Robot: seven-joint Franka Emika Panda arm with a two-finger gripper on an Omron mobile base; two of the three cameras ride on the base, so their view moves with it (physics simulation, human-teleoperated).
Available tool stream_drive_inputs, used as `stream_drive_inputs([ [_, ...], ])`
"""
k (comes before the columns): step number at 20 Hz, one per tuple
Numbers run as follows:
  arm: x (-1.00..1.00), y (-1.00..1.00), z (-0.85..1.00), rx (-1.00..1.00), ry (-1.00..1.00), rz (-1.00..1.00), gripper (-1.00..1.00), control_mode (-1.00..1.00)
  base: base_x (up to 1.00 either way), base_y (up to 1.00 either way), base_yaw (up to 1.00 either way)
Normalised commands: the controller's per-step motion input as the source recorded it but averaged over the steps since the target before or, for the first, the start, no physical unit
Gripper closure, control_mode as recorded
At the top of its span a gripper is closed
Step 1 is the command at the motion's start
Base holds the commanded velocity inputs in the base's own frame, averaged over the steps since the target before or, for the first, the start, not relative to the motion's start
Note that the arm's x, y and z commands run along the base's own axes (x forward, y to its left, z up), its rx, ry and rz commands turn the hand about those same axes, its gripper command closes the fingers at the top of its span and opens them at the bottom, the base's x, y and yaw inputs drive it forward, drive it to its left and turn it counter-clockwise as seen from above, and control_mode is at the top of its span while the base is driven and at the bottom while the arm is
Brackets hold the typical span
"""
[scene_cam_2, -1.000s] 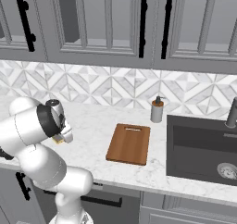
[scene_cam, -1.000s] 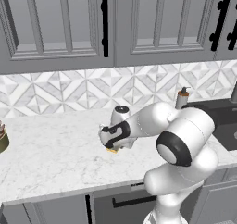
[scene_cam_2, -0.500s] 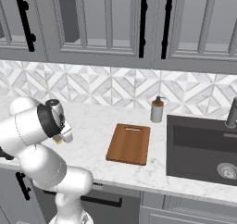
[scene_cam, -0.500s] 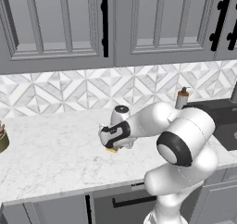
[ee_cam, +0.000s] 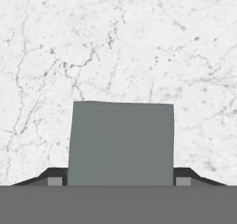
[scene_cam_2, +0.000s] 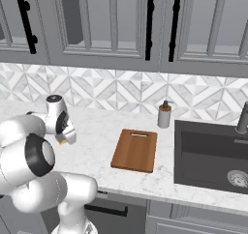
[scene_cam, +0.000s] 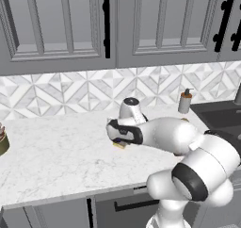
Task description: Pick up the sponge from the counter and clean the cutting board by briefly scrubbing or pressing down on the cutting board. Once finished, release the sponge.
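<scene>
**Just lifted: fingers holding the sponge a little above the bench**

Here, in the left base view, the arm is reaching across the white marble bench (scene_cam: 56, 151), and the gripper (scene_cam: 120, 142) is hanging right over the sponge (scene_cam: 119, 145), whose yellow layer is peeking out beneath it. A soap bottle (scene_cam: 185, 101) is standing near the backsplash.

In the right base view, the gripper (scene_cam_2: 64, 138) is sitting low at the sponge (scene_cam_2: 62, 142), well apart from the cutting board (scene_cam_2: 135, 150), which is lying flat between it and the dark sink (scene_cam_2: 213, 155).

In the hand view, the grey top of the sponge (ee_cam: 121, 142) is lying between the two dark fingers (ee_cam: 54, 176), one tip showing at each side edge. They are pressing on it, not merely flanking it.
</scene>
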Motion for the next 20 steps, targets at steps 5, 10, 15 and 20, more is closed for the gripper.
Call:
stream_drive_inputs([
  [5, -0.06, -0.86, 0.23, 0.08, 0.02, -0.13, 1.0, -1.0, 0.0, 0.0, 0.0],
  [10, -0.22, -0.96, 0.03, 0.05, 0.0, -0.11, 1.0, -1.0, 0.0, 0.0, 0.0],
  [15, -0.11, -0.91, -0.04, 0.0, 0.06, -0.15, 1.0, -1.0, 0.0, 0.0, 0.0],
  [20, -0.06, -0.95, -0.11, 0.0, 0.01, -0.15, 1.0, -1.0, 0.0, 0.0, 0.0],
])
